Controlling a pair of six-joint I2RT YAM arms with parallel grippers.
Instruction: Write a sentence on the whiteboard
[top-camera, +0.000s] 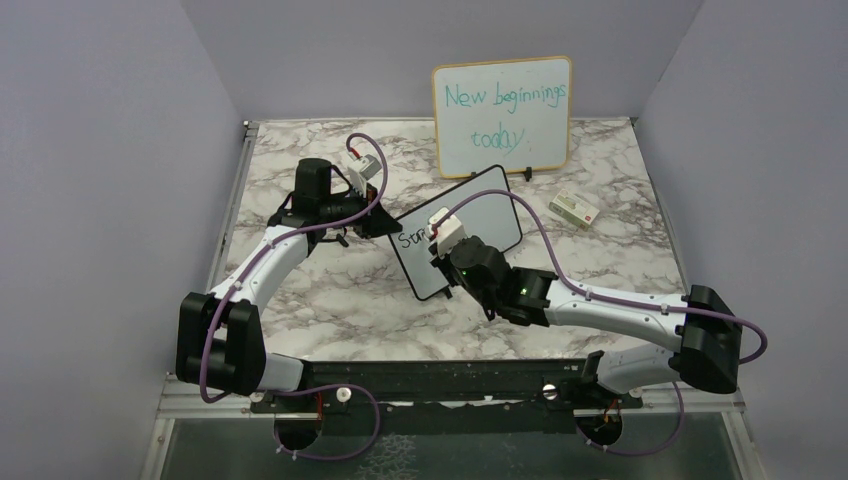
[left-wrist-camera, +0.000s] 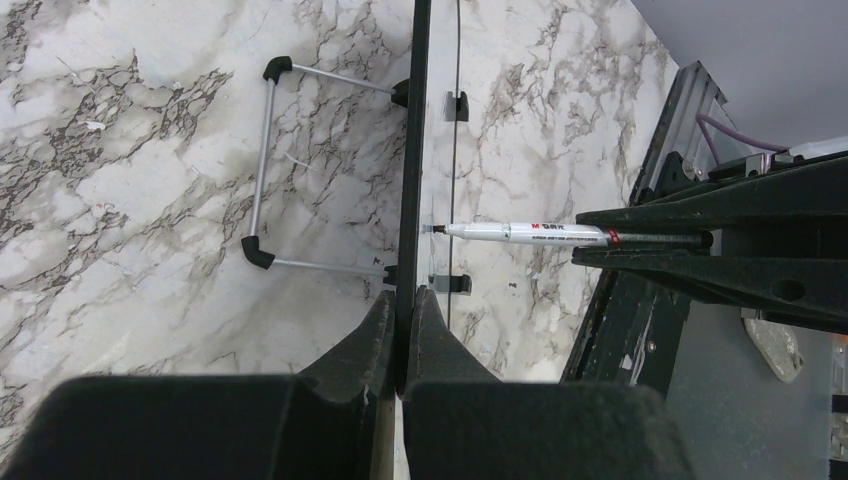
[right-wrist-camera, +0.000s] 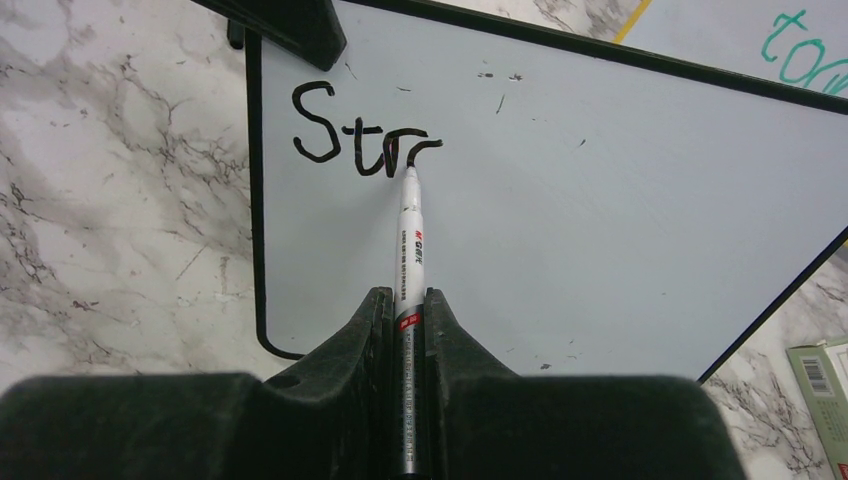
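The small black-framed whiteboard (top-camera: 462, 232) stands tilted on the marble table, with black letters "Str" and a further curved stroke near its upper left corner (right-wrist-camera: 360, 135). My left gripper (top-camera: 378, 222) is shut on the board's left edge; in the left wrist view the thin black frame (left-wrist-camera: 411, 150) runs straight up from between the fingers (left-wrist-camera: 403, 312). My right gripper (right-wrist-camera: 406, 300) is shut on a white marker (right-wrist-camera: 410, 235), whose tip touches the board just under the last stroke. From the left wrist camera that marker (left-wrist-camera: 520, 233) is seen pressing against the board's face.
A larger wood-framed board (top-camera: 503, 115) with teal writing "New beginnings today" stands at the back. A small white and green box (top-camera: 574, 209) lies right of the whiteboard. The whiteboard's wire stand (left-wrist-camera: 262, 170) with black feet rests on the marble behind it.
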